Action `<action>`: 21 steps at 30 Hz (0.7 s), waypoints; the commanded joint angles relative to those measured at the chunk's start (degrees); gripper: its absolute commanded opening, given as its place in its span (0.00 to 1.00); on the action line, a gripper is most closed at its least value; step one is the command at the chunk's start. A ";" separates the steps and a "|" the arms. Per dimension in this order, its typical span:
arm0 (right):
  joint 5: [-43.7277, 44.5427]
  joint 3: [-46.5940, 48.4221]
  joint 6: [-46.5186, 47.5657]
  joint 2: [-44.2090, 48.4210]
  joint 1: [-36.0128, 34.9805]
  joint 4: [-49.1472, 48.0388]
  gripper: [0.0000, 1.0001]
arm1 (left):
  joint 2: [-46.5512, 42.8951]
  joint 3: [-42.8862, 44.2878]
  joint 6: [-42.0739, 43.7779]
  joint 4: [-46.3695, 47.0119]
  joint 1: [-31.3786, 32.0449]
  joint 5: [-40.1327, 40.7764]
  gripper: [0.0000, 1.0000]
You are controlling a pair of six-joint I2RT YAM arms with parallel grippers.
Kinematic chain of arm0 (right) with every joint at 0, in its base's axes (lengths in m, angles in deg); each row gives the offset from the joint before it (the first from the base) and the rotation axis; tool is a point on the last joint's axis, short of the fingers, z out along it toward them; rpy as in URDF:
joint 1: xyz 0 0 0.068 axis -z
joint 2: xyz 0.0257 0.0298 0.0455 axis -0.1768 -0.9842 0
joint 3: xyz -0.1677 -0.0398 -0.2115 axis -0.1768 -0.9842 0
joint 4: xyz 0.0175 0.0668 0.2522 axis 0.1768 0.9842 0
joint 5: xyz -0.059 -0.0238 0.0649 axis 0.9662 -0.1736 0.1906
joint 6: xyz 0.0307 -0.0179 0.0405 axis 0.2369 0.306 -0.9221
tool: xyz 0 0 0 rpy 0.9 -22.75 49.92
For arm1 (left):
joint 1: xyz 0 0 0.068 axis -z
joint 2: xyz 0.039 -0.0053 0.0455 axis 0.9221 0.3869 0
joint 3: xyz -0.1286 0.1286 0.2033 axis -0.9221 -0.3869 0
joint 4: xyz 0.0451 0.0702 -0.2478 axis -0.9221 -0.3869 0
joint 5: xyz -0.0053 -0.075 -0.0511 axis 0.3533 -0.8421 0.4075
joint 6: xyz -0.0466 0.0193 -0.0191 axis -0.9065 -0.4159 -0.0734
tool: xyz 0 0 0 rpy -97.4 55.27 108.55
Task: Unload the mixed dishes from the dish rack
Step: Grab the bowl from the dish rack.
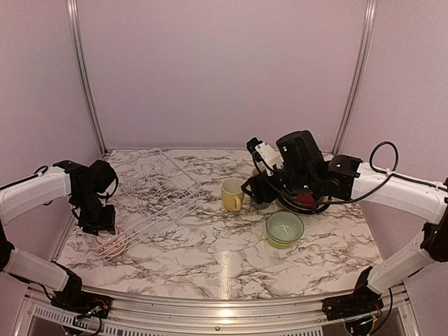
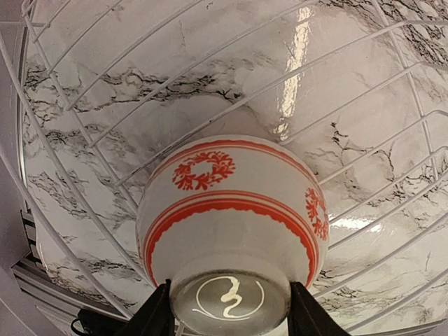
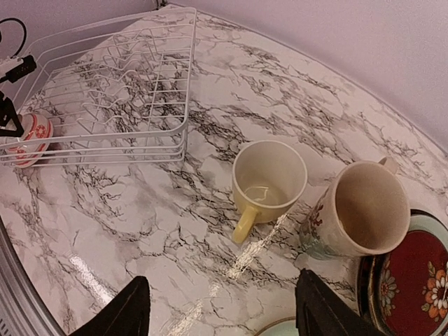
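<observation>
Red-patterned bowl (image 2: 231, 210) is your piece. It lies tipped at the near-left end of the dish rack (image 1: 157, 185), with its foot ring facing the wrist camera and white wires behind it. The left gripper (image 2: 229, 287) has one finger on each side of that foot, right against it; they grip it now. Keep the foot centred between both fingers, because a glazed ring is probably a shallow, slippery hold. Then draw the bowl out along its own axis, slowly, so the rim does not hook a wire. The rack looks light and may drag along with it. The right gripper (image 3: 222, 276) hangs with its jaws apart and empty over the marble, near the yellow mug (image 3: 268, 183). Leave it there, well apart from the rack.
</observation>
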 commanded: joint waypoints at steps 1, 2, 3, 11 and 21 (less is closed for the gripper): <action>0.16 -0.35 -0.64 1.84 0.15 -0.75 0.68 | 1.28 0.09 0.77 -1.92 -0.19 2.03 0.47; 0.18 -0.38 -0.64 1.99 0.14 -0.83 0.68 | 1.22 0.24 0.78 -1.94 -0.15 2.16 0.45; 0.24 -0.39 -0.69 2.03 0.20 -0.93 0.68 | 1.11 0.41 0.78 -2.01 -0.15 2.39 0.43; 0.40 -0.49 -1.10 2.18 0.14 -1.44 0.68 | -0.68 3.42 1.13 -2.75 -0.16 3.63 0.32; 1.12 -1.42 -2.74 2.62 0.17 -2.74 0.69 | -2.95 7.72 1.08 -2.54 -0.15 3.63 0.27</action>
